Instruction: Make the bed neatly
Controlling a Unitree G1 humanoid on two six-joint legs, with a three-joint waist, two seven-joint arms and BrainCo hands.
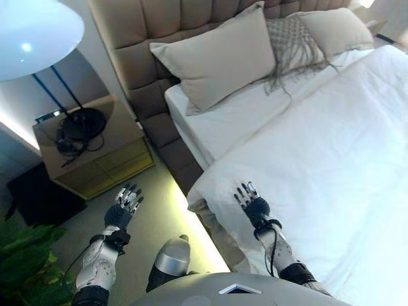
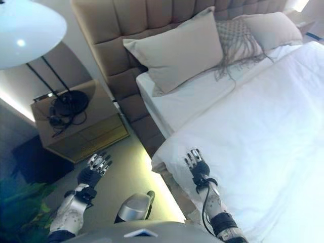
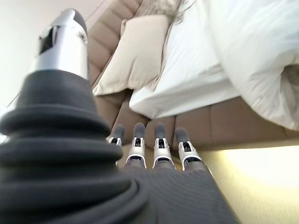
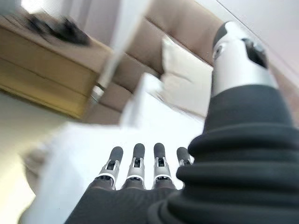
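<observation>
A white duvet (image 1: 319,159) covers most of the bed, its top edge lying below the pillows and its near corner hanging over the bed's side. A large beige pillow (image 1: 220,57) leans on the tufted headboard (image 1: 159,25), with a fringed cushion (image 1: 293,38) and a second beige pillow (image 1: 335,29) beside it. My right hand (image 1: 252,204) hovers open over the duvet's near corner, fingers straight. Over the floor beside the bed, my left hand (image 1: 126,204) is open and holds nothing. The white sheet (image 1: 242,115) shows between pillows and duvet.
A wooden nightstand (image 1: 95,153) stands left of the bed with a black lamp base (image 1: 83,121) and cords on top. The lamp's white shade (image 1: 35,35) fills the upper left. A green plant (image 1: 25,261) sits at the lower left. A lit strip runs under the bed's edge.
</observation>
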